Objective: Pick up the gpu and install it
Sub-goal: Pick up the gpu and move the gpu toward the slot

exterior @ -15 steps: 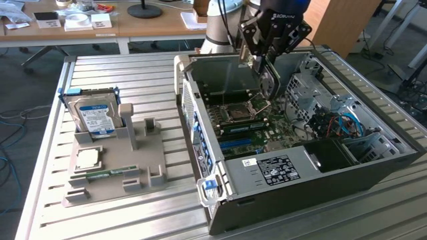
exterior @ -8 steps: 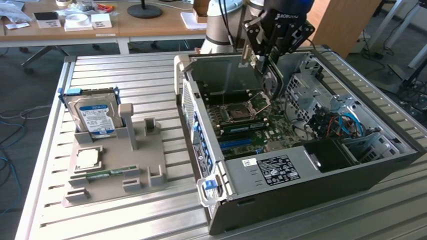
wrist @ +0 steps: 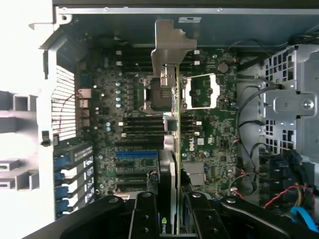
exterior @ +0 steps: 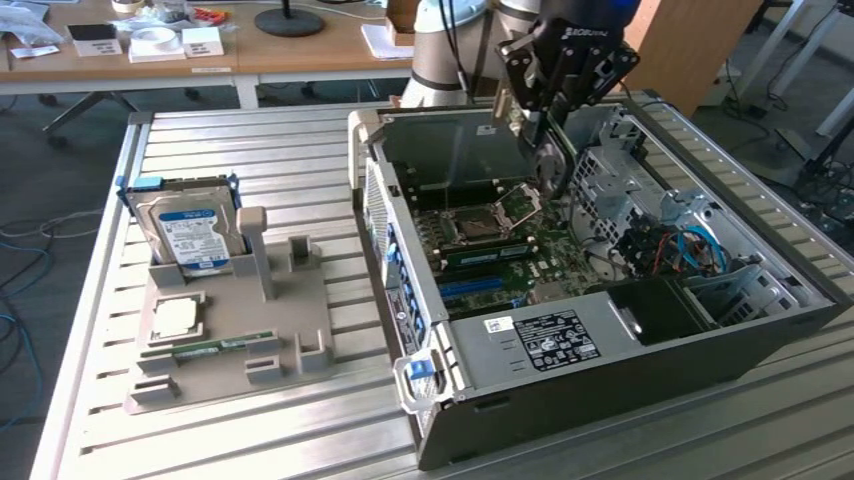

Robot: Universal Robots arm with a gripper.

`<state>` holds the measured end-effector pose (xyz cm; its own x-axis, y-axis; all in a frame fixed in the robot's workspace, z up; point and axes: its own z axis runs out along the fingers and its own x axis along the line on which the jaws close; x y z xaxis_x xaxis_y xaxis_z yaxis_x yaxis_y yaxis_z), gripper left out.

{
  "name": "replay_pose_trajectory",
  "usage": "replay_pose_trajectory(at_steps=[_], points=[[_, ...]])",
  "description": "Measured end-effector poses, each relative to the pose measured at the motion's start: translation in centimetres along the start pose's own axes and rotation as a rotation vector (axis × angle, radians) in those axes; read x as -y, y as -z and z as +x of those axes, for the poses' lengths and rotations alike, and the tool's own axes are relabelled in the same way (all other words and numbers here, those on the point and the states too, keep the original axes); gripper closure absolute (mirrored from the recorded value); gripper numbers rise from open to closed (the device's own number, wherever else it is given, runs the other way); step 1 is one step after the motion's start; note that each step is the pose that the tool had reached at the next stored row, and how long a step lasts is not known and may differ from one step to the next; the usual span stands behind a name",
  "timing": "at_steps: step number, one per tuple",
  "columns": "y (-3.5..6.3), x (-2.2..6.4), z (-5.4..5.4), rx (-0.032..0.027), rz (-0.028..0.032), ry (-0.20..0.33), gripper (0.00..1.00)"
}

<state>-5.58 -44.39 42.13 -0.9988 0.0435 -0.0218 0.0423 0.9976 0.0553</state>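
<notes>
I have the claw (exterior: 541,110) in the upper middle of the exterior view, hanging over the open computer case (exterior: 601,340), and it is clamped shut on the gpu (exterior: 547,160). In the wrist view the two black fingers (wrist: 144,214) press against opposite faces of the card, which I see edge-on with its silver end bracket (wrist: 168,50) at the end farthest from the claw. The card hangs upright below the claw and above the motherboard (exterior: 501,245), close to the CPU socket (exterior: 478,228). I cannot tell whether its lower edge touches the board or any slot. The case lies on its side with the panel off and takes up the exterior view's right half. Drive cages and a tangle of blue and red cables (exterior: 687,250) sit toward the right of the case. On the exterior view's left, well apart from the claw, a grey parts holder (exterior: 287,300) sits on the slatted metal worktop (exterior: 227,140). A silver hard drive with a blue label (exterior: 191,235) stands upright in it at the back. A square processor chip (exterior: 178,318) lies flat just in front of the drive, and a narrow green memory stick (exterior: 220,347) lies nearer the lower edge of the frame.
</notes>
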Motion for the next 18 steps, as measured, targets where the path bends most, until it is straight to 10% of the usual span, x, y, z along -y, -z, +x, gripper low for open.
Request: replay_pose_trajectory(at_steps=[18], points=[[-0.15,-0.27,-6.3,0.0000,-0.0001,0.000,0.73]])
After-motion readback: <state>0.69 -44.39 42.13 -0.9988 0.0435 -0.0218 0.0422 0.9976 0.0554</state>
